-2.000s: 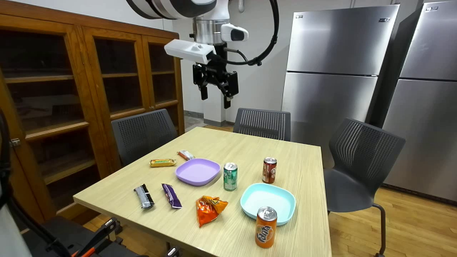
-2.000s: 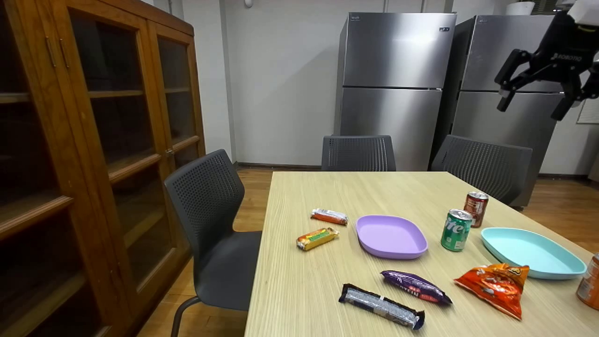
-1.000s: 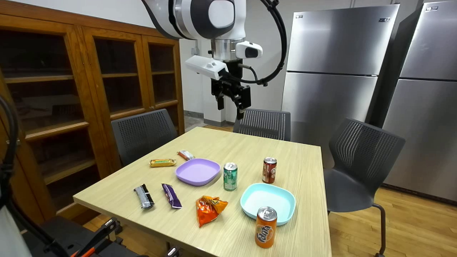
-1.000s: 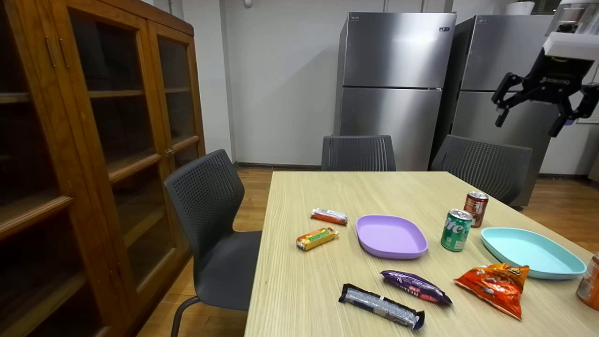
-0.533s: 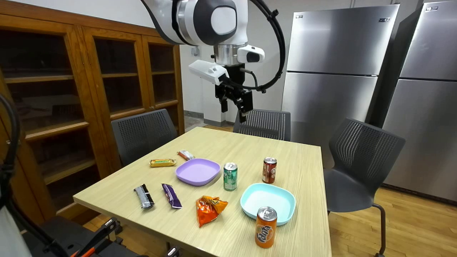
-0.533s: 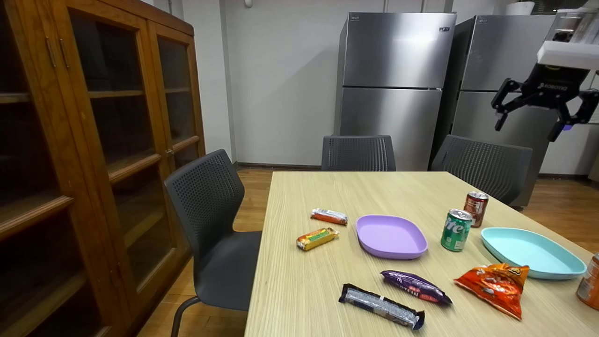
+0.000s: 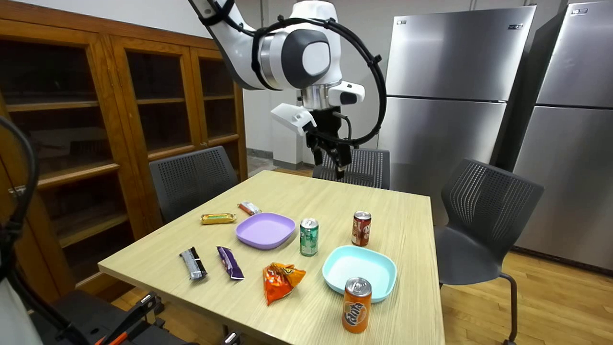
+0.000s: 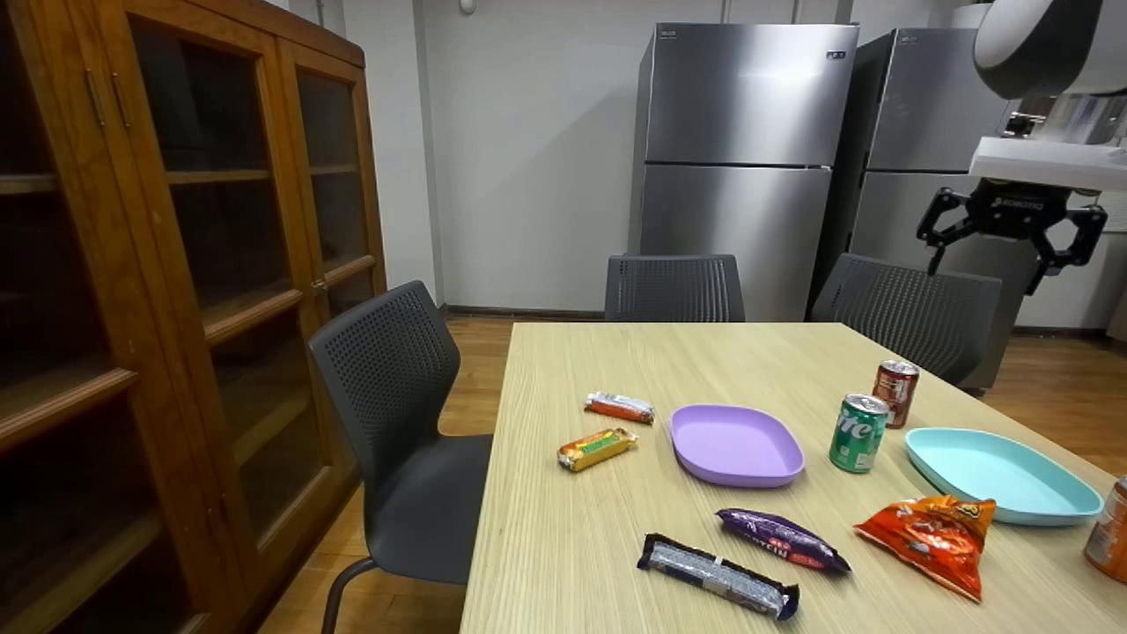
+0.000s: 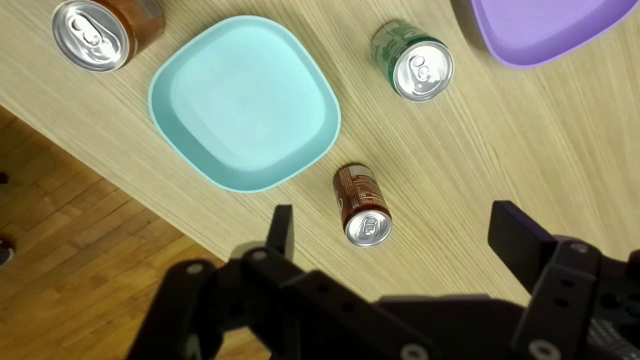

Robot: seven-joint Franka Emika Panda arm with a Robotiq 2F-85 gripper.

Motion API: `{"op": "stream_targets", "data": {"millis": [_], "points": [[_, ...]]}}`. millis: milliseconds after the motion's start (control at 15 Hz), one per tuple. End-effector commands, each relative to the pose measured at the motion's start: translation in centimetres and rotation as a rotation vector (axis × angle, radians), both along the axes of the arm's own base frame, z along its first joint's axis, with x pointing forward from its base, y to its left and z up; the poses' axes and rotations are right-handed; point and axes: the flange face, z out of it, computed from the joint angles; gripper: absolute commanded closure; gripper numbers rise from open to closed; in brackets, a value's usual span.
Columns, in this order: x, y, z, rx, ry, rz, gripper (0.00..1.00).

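- Three soda cans stand upright on the table: a dark-red soda can, a green Sprite can and an orange Fanta can.
- Progress (judged): early. All three cans rest on the table itself, outside the aqua plate and the purple plate. No item appears lifted; a grasp is not yet made, so the handling looks wholly left to do.
- End effector: fingers spread wide, holding nothing, touching nothing. Hangs well above the table, pointing down.
- Nearest item: dark-red soda can. Wrist view shows it between the two fingers; both exterior views put them well above its top. Brand not legible with confidence.
- Location: dark-red soda can is just beside the aqua plate, apart from it. Green Sprite can stands between the two plates; orange Fanta can is across the aqua plate from the dark-red one.
- Also directly on the table: orange snack bag, purple protein bar, black-and-silver wrapped bar, yellow wrapped bar, red-and-white wrapped bar.
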Motion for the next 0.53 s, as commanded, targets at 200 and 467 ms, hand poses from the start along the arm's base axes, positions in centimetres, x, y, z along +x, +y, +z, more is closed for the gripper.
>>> {"op": "stream_targets", "data": {"millis": [200,467], "points": [[4.7,-1.8,-2.7,-0.031,-0.004,-0.089,0.0],[7.1,-2.8,-4.4,-0.038,0.003,-0.115,0.0]]}}
